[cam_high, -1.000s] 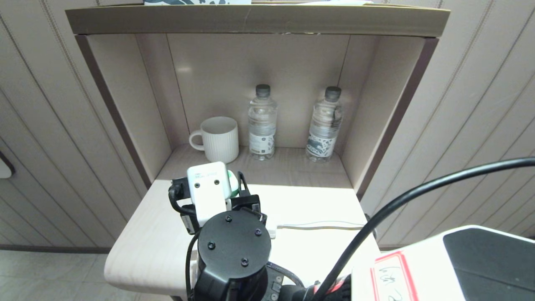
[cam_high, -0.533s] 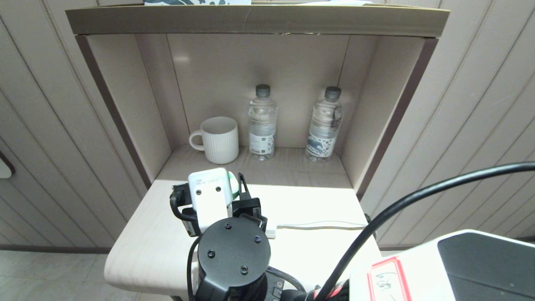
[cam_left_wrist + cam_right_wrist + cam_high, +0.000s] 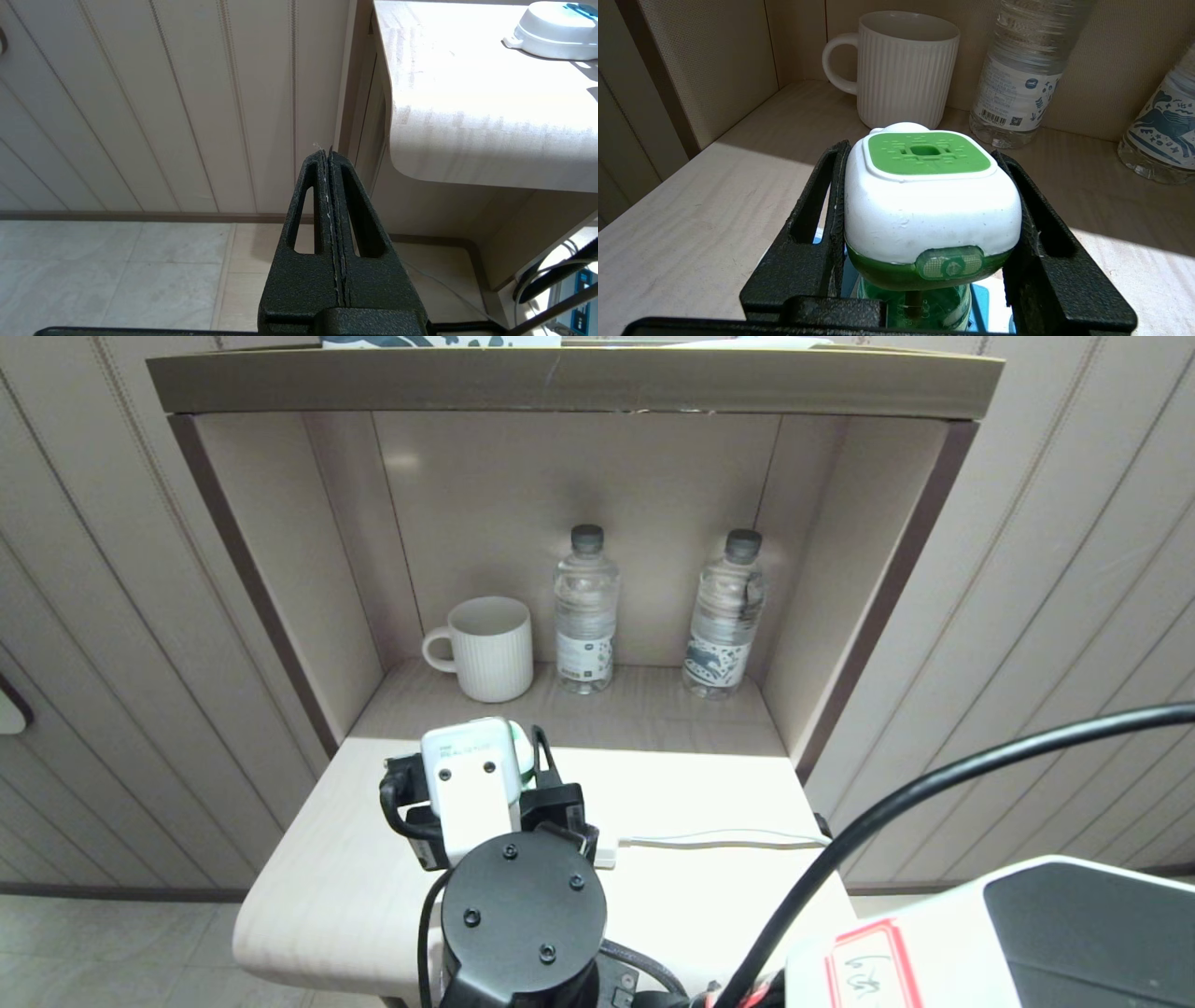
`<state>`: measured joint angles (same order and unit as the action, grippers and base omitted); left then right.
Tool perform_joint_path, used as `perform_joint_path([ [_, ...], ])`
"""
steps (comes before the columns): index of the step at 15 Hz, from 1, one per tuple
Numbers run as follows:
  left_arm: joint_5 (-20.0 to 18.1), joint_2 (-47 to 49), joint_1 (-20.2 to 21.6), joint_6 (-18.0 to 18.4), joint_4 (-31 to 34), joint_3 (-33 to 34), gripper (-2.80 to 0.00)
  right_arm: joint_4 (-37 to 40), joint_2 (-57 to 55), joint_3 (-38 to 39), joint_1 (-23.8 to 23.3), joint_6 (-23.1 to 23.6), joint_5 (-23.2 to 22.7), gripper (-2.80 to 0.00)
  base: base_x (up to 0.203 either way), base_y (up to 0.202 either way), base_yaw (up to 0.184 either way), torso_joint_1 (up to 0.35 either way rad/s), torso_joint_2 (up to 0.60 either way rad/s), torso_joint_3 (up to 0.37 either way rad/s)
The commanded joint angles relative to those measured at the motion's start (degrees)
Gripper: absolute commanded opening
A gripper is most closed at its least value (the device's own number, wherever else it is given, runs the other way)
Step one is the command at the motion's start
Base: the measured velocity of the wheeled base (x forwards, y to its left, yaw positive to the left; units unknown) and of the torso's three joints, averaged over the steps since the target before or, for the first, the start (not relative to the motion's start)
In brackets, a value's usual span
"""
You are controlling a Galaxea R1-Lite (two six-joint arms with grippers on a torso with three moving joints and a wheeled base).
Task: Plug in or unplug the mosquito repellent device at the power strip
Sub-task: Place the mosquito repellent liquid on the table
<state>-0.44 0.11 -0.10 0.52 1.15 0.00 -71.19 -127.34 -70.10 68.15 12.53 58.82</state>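
Pale wood counter [image 3: 355, 896]: mosquito repellent device [image 3: 924, 196], white w/ green top, is pinched by right gripper [image 3: 927, 205] over power strip [image 3: 980, 298]; left gripper [image 3: 329, 158] jaws pressed together.

This looks like a hotel room or a home bedroom corner. Cream wall panelling with vertical grooves [image 3: 1046, 523] surrounds a beige open niche with a pale wood-grain shelf [image 3: 653, 709] and a rounded light tabletop [image 3: 317, 887]. In the niche stand a white ribbed ceramic mug [image 3: 487, 647] and two clear plastic water bottles with dark caps [image 3: 586, 609], set out like guest amenities. Pale stone-look floor tiles [image 3: 117, 270] meet a brown skirting board [image 3: 140, 216].
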Motion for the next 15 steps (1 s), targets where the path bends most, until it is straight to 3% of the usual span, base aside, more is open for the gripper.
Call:
perform_joint_path([
  [1, 0.0, 0.0, 0.0, 0.0, 0.0, 0.0, -2.8, -0.3, -0.1, 0.7, 0.2, -0.2, 0.3, -2.8, 0.0, 0.0, 0.0, 0.0, 0.0, 0.0],
  [6, 0.0, 0.0, 0.0, 0.0, 0.0, 0.0, -2.8, -0.3, -0.2, 0.8, 0.3, -0.2, 0.3, -2.8, 0.0, 0.0, 0.0, 0.0, 0.0, 0.0],
  [7, 0.0, 0.0, 0.0, 0.0, 0.0, 0.0, -2.8, -0.3, -0.2, 0.9, 0.3, -0.2, 0.3, 0.0, 0.0, 0.0, 0.0, 0.0, 0.0, 0.0],
  [15, 0.0, 0.0, 0.1, 0.0, 0.0, 0.0, -2.8, -0.3, 0.3, 0.8, 0.2, 0.1, 0.3, 0.0, 0.0, 0.0, 0.0, 0.0, 0.0, 0.0],
])
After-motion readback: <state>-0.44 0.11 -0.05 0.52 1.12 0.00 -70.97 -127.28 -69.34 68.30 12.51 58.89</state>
